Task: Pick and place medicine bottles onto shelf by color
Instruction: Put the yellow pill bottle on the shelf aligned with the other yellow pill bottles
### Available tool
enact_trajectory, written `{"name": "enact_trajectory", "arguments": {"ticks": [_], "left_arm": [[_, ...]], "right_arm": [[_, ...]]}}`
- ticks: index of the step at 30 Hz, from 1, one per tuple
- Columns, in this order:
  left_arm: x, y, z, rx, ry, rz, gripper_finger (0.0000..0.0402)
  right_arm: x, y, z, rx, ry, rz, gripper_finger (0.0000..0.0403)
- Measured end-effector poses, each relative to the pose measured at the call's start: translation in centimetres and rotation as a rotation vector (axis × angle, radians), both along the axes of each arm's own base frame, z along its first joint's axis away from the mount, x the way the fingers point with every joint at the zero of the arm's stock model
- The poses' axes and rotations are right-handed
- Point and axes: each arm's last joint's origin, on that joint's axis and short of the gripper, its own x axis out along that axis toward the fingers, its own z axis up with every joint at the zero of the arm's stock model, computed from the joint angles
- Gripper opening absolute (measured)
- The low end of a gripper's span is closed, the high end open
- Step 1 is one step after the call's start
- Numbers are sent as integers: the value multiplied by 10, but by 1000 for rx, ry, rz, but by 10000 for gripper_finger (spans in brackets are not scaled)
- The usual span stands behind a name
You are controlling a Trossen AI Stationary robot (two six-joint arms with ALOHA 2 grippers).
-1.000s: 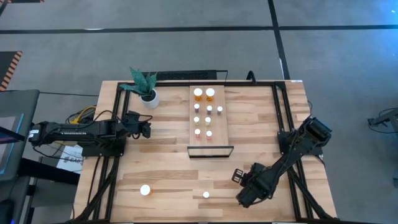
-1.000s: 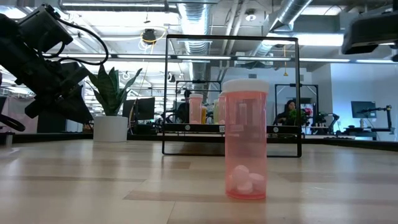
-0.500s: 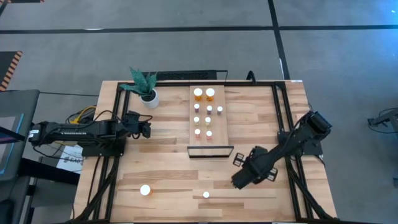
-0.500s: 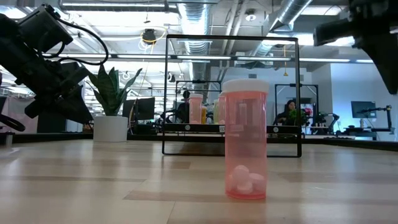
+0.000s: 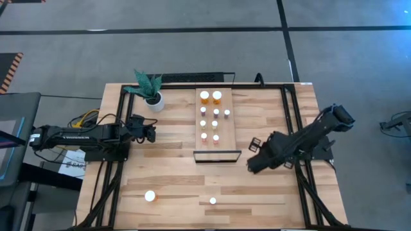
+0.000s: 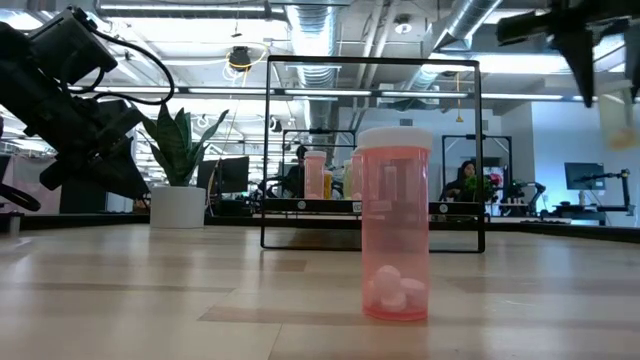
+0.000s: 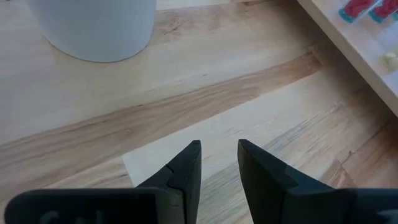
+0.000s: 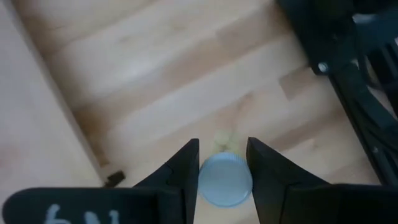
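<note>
The shelf [image 5: 226, 131] is a light-wood board at the table's middle, with a black frame [image 5: 217, 156] at its near end. Several medicine bottles [image 5: 204, 96] stand on it in rows. An orange bottle [image 5: 149, 196] and a small one [image 5: 212, 201] stand near the front edge. The small pink one stands large in the low view [image 6: 395, 235]. My right gripper [image 5: 252, 164], just right of the shelf's near end, is shut on a pale bottle [image 6: 617, 122] with a white cap. My left gripper [image 5: 153, 131] waits part open at the table's left, holding nothing [image 7: 219, 148]. My right gripper pinches the pale bottle between its two fingers [image 8: 186, 163], one on each side just under the white cap [image 8: 225, 180]. The fingers come from above, pointing steeply down. The bottle hangs below them, lifted clear of the table.
A white pot with a green plant [image 5: 153, 96] stands at the far left, close to my left gripper. Black frame rails [image 5: 288, 122] run along the table's right side and far edge. Bare planks lie between the shelf and the front edge.
My right gripper has gone up and away from the table's near edge toward the shelf's near end, carrying the pale bottle clear of the table. Its arm has swung toward the far edge. The left arm has kept still.
</note>
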Motion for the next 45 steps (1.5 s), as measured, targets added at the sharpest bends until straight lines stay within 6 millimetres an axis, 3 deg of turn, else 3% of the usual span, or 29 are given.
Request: {"name": "enact_trajectory", "arguments": {"ticks": [9,15,20,29,37,45], "left_arm": [[0,0,0,0,0,0,91],[0,0,0,0,0,0,91],[0,0,0,0,-1,1,91],[0,0,0,-1,0,0,91],[0,0,0,-2,-1,-2,91],[0,0,0,-2,0,-1,91]], "right_arm": [[6,-64,15,-60,-19,42,128],[22,-107,12,-34,-63,94,128],[42,-130,6,-26,-148,174,127],[81,-148,-22,56,-151,304,127],[117,-155,-19,54,-159,397,127],[146,-159,-31,77,-126,470,128]]}}
